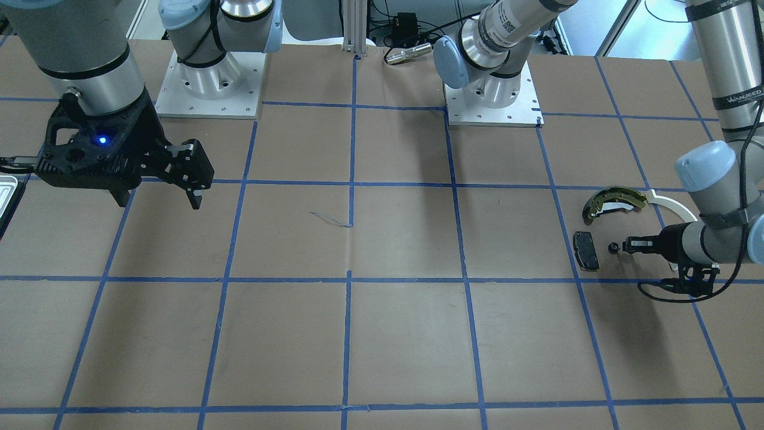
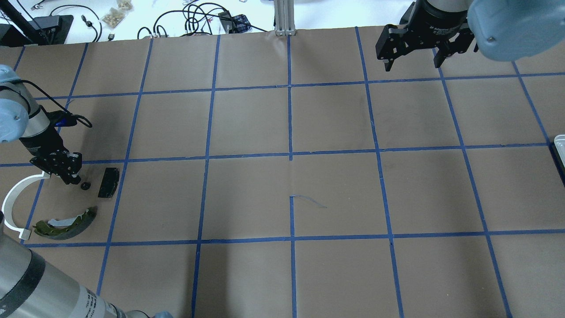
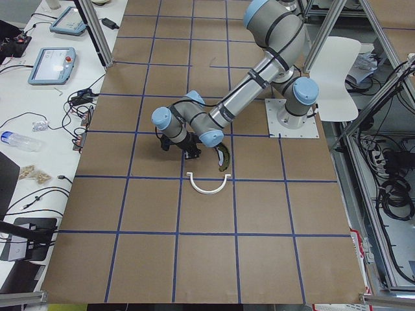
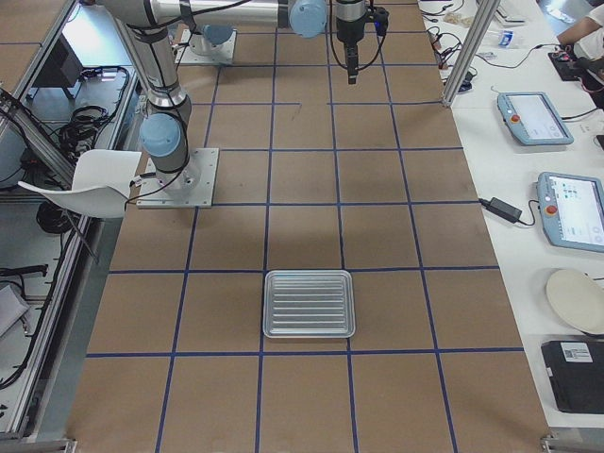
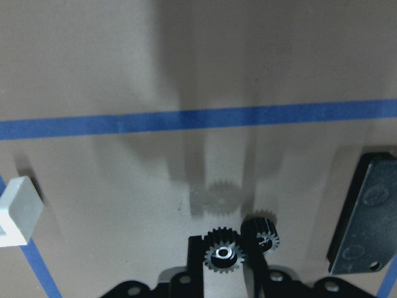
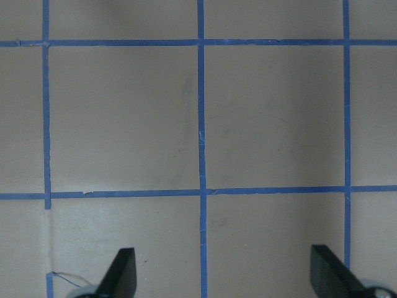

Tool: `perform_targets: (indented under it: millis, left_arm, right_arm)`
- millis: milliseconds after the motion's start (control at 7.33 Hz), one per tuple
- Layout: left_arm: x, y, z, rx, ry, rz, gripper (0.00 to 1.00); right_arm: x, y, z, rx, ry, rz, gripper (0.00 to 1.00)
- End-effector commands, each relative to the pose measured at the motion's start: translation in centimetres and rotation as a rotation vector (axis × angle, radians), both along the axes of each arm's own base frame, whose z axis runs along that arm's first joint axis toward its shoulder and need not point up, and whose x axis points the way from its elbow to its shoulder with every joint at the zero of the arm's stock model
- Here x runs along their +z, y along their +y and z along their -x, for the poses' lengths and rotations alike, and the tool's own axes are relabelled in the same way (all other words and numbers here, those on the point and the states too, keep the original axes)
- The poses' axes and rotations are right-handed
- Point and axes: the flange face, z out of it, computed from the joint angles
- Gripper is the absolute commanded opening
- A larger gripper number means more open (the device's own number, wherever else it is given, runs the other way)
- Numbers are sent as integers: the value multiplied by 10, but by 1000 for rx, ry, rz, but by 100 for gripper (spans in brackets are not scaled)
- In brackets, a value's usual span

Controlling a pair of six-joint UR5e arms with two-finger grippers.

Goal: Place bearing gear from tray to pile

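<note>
My left gripper (image 2: 73, 179) (image 1: 625, 246) is shut on a small black bearing gear (image 5: 223, 253) with a silver centre and holds it just above the paper, over its shadow. A second black gear (image 5: 262, 233) (image 2: 85, 186) lies beside it. The pile surrounds them: a black pad (image 2: 108, 182) (image 5: 366, 217), an olive-gold brake shoe (image 2: 66, 221) (image 1: 615, 200) and a white arc strip (image 2: 9, 198) (image 1: 674, 206). The silver tray (image 4: 309, 304) stands empty at the other end of the table, its edge in the overhead view (image 2: 559, 143). My right gripper (image 2: 412, 64) (image 6: 223, 279) is open and empty.
Blue tape lines grid the brown paper. The two arm bases (image 1: 209, 89) (image 1: 492, 101) stand at the robot's side of the table, with a metal cylinder (image 1: 409, 54) between them. Benches with tablets (image 4: 566, 208) and cables run along the operators' side.
</note>
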Motion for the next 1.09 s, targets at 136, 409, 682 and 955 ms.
perform_targets:
  millis: [136,409,682,955]
  left_arm:
    - [-5,2,-2,4,5,-8,53]
    - [-4,3,-2,7,10,-17,75]
    - [33,-1,3,23,5,7,100]
    - [110,-21,24,18,-1,46,100]
  right_arm:
    - [-3,-4,0,-1,1,-3,100]
    - [4,-6,0,0,-1,9,100]
    - [7,-6,0,0,-1,15,100]
    - [8,-7,0,1,-1,18,100]
